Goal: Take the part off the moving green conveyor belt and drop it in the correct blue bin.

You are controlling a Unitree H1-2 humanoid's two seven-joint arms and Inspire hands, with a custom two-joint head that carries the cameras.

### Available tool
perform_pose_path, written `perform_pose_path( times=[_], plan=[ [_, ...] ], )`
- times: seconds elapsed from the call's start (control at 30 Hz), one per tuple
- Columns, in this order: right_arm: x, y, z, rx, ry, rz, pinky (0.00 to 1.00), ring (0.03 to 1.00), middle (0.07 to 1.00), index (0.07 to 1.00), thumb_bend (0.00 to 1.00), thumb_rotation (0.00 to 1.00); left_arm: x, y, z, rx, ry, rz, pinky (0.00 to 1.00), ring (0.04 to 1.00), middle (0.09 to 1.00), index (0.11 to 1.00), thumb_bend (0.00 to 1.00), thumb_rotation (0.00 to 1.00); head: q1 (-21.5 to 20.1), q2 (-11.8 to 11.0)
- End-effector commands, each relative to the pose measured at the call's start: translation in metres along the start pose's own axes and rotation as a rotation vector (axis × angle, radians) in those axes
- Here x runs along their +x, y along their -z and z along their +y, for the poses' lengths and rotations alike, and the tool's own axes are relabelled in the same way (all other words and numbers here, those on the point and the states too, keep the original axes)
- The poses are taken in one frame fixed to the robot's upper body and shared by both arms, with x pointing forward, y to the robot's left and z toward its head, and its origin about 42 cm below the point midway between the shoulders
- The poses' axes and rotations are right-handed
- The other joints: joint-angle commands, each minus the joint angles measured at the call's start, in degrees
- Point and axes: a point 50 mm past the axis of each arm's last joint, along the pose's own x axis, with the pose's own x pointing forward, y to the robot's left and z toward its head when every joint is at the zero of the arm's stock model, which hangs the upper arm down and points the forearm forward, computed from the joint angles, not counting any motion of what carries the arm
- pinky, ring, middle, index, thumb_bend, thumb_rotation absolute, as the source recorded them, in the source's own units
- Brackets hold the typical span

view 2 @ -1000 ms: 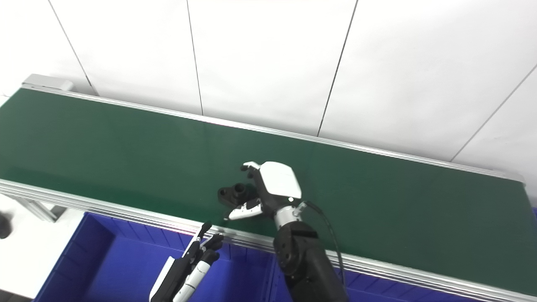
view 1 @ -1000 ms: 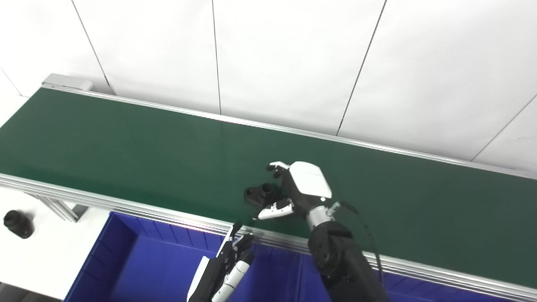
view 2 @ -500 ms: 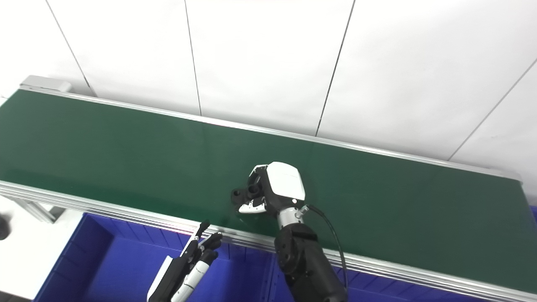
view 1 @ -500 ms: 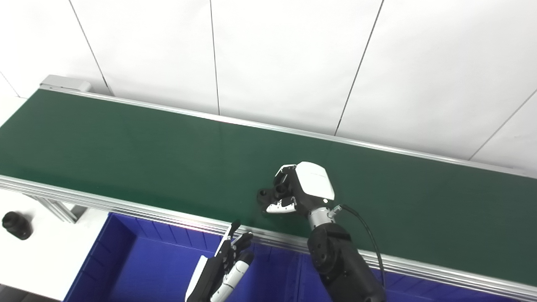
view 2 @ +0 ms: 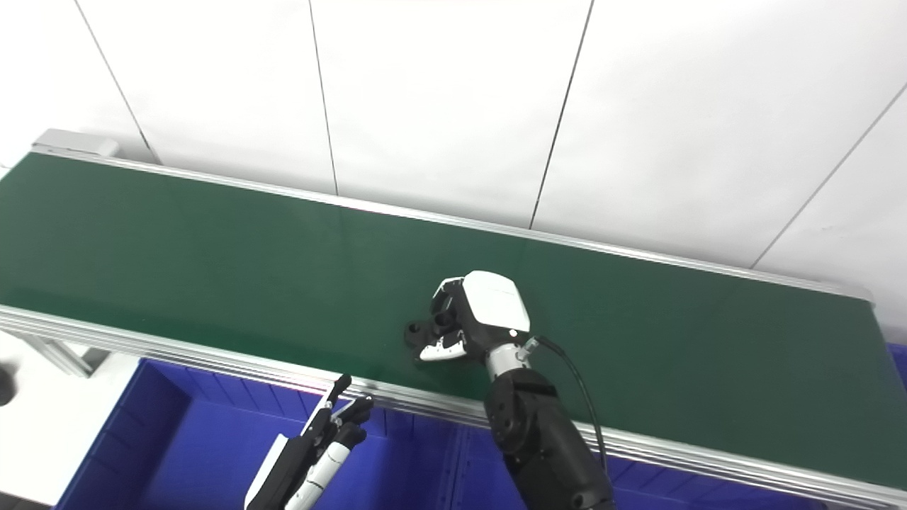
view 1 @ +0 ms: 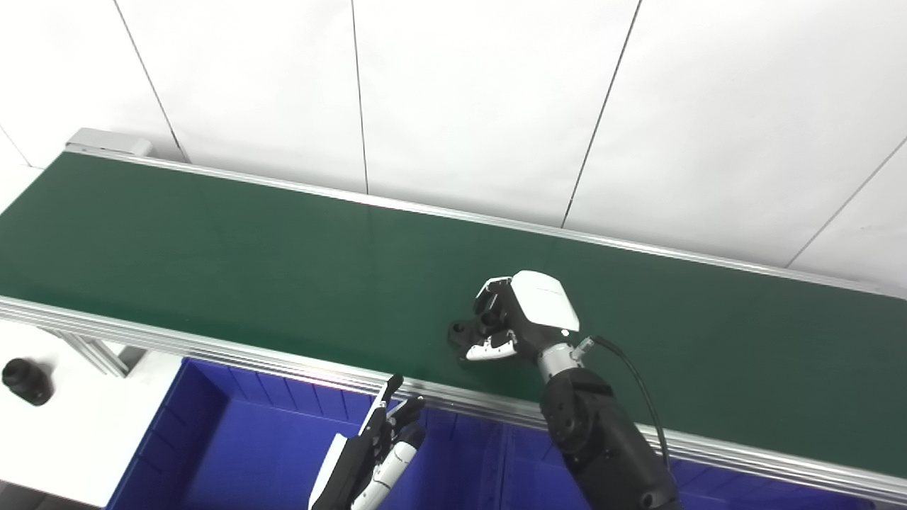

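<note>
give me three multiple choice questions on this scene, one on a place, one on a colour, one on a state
1. Where is the black part?
A. on the green belt
B. in the blue bin
C. on the white table

2. What colour is the bin below the belt's near rail?
A. red
B. blue
C. grey

3. What is the right hand doing?
A. hanging open, clear of everything
B. resting in the bin
C. closed on the part

Answers: 1 A, the part lies on the belt under the hand. 2 B, its walls are blue. 3 C, its fingers wrap the part, while the left hand waits over the bin.
</note>
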Motion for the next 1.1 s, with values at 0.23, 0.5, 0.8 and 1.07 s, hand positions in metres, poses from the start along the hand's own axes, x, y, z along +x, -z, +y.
perform_pose_path(
  times=[0.23, 0.5, 0.8, 1.07],
  plan=[
    [-0.019, -0.02, -0.006, 0.037, -0.071, -0.057, 0.28, 0.342, 0.416, 0.526, 0.52, 0.0, -0.002, -0.012, -0.001, -0.032, 0.008, -0.051, 0.89, 0.905, 0.883, 1.0, 0.49, 0.79, -1.0, 0.5],
    [-0.043, -0.043, -0.068, 0.065, 0.067, -0.192, 0.22, 0.284, 0.452, 0.498, 0.52, 0.0, -0.002, -0.014, 0.003, -0.04, 0.008, -0.053, 0.9, 0.912, 0.89, 1.0, 0.46, 0.79, -2.4, 1.0],
    [-0.091, -0.051, -0.097, 0.05, 0.174, -0.226, 0.23, 0.3, 0.406, 0.523, 0.52, 0.0, -0.005, -0.02, 0.018, -0.008, 0.013, -0.052, 0.87, 0.893, 0.894, 1.0, 0.44, 0.83, -8.1, 2.4],
    [-0.136, -0.044, -0.08, 0.006, 0.113, -0.195, 0.24, 0.309, 0.411, 0.528, 0.52, 0.0, -0.007, -0.026, 0.039, -0.028, 0.015, -0.057, 0.91, 0.914, 0.913, 1.0, 0.52, 0.89, -16.6, 4.2]
  ],
)
